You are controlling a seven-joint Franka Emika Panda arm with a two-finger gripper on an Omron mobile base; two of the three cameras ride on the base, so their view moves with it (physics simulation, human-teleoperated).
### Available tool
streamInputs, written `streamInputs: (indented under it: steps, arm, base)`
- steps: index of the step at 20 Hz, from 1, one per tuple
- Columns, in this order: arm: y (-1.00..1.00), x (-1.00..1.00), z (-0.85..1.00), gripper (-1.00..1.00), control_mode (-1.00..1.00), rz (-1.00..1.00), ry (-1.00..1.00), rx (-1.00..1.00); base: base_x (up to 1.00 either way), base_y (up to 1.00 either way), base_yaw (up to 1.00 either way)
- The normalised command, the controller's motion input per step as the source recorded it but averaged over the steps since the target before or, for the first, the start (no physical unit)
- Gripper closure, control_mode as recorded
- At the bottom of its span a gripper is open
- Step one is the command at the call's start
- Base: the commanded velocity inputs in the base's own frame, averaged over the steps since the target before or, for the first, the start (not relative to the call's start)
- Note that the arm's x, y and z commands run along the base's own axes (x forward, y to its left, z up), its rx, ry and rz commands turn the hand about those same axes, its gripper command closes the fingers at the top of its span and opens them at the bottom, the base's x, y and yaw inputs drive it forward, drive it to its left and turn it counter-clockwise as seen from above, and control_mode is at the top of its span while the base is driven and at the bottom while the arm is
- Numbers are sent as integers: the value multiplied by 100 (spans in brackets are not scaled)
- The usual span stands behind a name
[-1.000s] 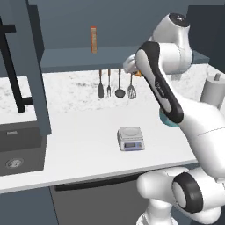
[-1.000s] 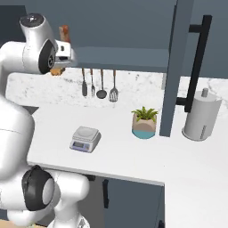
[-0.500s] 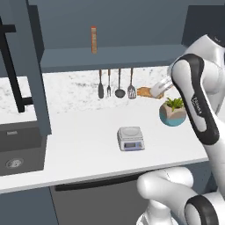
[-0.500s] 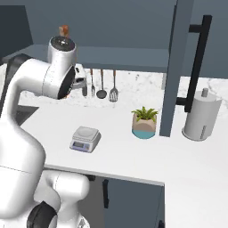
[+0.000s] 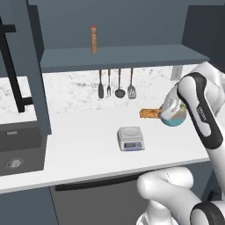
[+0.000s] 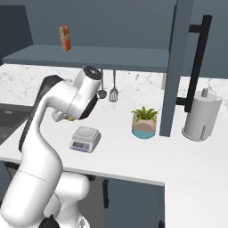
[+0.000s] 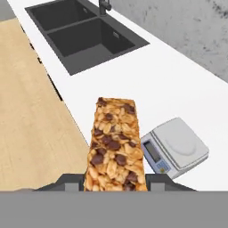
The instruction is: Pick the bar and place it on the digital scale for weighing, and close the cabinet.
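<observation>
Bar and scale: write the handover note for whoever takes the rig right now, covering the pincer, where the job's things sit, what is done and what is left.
Pincer: shut on the bar, held in the air above the counter.
Digital scale: on the counter, its plate bare; in the hand view it lies beside and below the bar, not yet under it.
Cabinet: door open, handle facing out.
Done: the bar is picked.
Left: carry the bar over the scale, set it on the plate, release, then shut the cabinet door.
</observation>
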Motion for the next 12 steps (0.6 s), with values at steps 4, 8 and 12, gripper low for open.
streamInputs:
  steps: [4,8,12]
  arm:
    - [-5,33,-64,100,-100,20,-1,0]
    - [0,53,-55,100,-100,13,0,0]
    - [0,47,-50,100,-100,12,-2,0]
  base:
    - [0,0,0]
    - [0,0,0]
    - [0,0,0]
